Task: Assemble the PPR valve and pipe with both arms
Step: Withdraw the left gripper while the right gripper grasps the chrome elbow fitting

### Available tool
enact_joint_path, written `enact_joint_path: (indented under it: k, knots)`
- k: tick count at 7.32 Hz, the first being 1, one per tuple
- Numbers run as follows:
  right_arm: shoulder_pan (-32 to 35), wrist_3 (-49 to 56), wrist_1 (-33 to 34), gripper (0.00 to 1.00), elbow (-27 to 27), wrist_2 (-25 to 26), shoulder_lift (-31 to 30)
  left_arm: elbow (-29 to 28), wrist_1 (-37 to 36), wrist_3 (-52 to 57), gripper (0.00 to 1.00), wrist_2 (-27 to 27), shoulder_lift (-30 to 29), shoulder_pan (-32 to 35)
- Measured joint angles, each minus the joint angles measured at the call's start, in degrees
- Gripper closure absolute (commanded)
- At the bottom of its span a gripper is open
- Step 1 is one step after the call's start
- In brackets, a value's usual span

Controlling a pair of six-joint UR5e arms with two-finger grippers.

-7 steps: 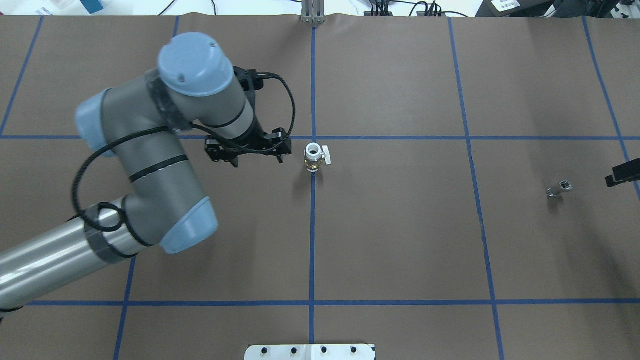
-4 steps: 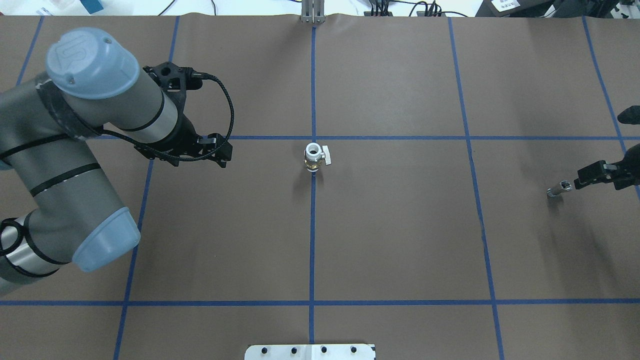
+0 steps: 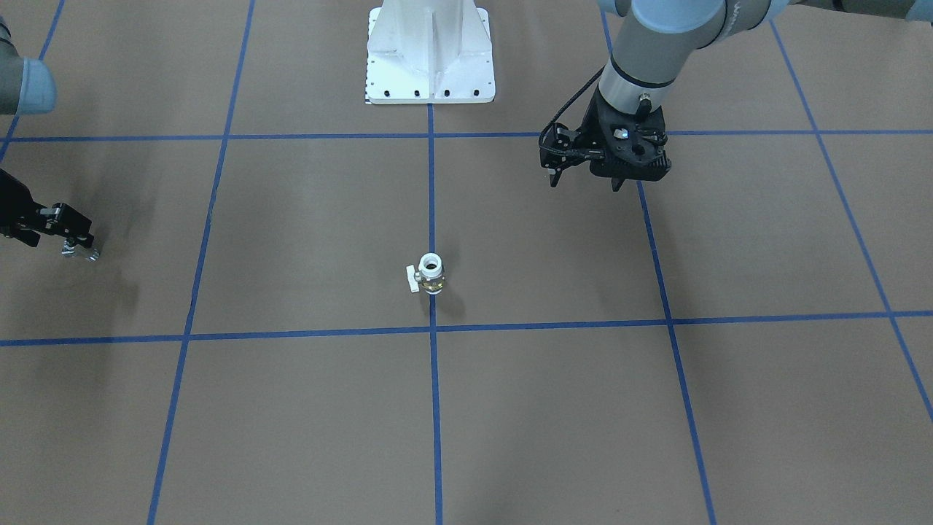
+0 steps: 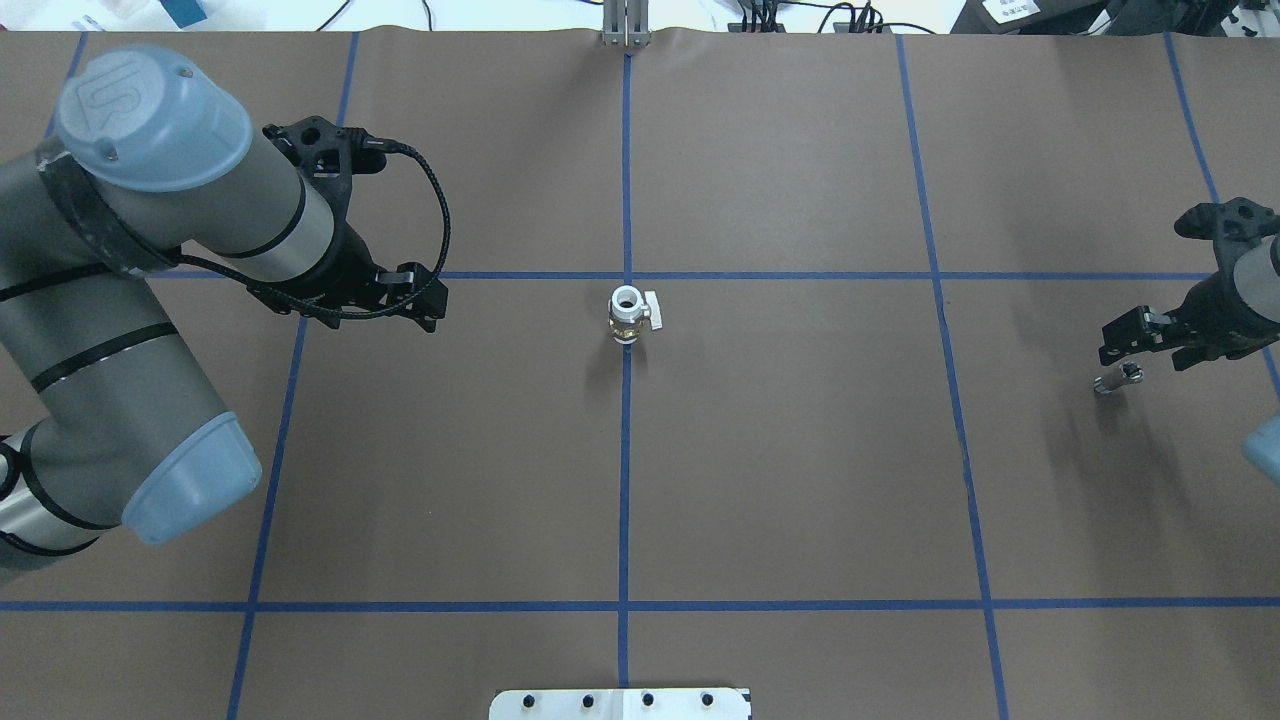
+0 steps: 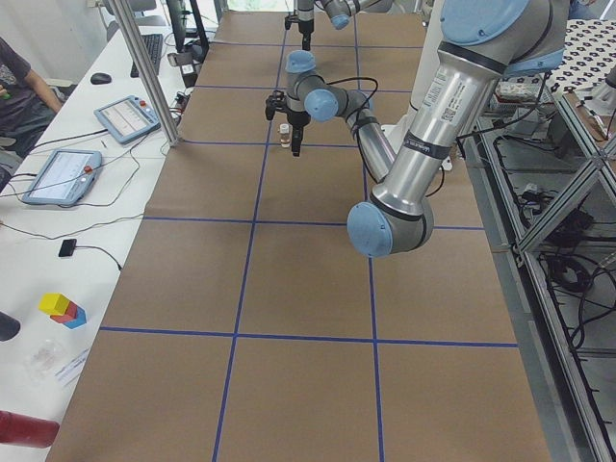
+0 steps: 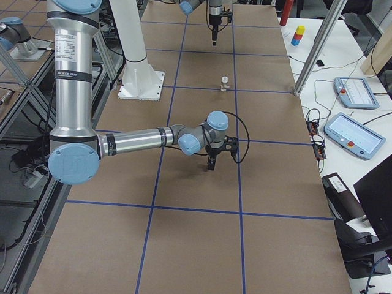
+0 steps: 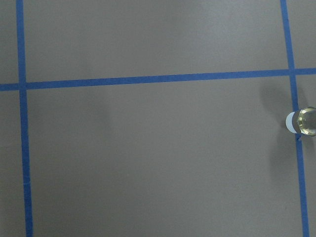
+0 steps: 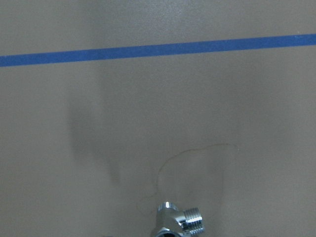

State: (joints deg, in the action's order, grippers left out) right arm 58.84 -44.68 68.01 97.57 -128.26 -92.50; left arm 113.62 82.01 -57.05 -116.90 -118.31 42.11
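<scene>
The PPR valve [image 4: 627, 315] stands upright on the brown mat at the table's middle, white tube end up, brass middle, small white lever to one side; it also shows in the front view [image 3: 430, 273] and at the right edge of the left wrist view [image 7: 305, 121]. The pipe [image 4: 1118, 378], a small silver fitting, lies at the robot's far right [image 3: 80, 252] and shows at the bottom of the right wrist view [image 8: 177, 222]. My left gripper [image 4: 365, 312] is open and empty, well left of the valve. My right gripper [image 4: 1140, 350] is open, just above the pipe and apart from it.
The white bolted pedestal base [image 3: 430, 58] sits at the robot's side of the table. Blue tape lines [image 4: 625, 480] divide the mat into squares. A metal post [image 4: 625, 25] stands at the far edge. Tablets [image 5: 125, 117] lie on a side bench.
My left arm has drawn back to the left, away from the valve. My right gripper has come in from the right edge to hover by the pipe. Valve and pipe have not moved.
</scene>
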Motion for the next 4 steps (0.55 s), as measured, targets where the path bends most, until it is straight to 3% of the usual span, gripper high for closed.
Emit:
enact_joint_path:
  k: [2, 4]
  knots:
    - [-0.4, -0.2, 0.0, 0.19, -0.5, 0.0, 0.1, 0.0, 0.0, 0.0, 0.00, 0.0, 0.0, 0.1]
    - [-0.7, -0.3, 0.0, 0.19, -0.7, -0.1, 0.1, -0.1, 0.0, 0.0, 0.00, 0.1, 0.0, 0.1]
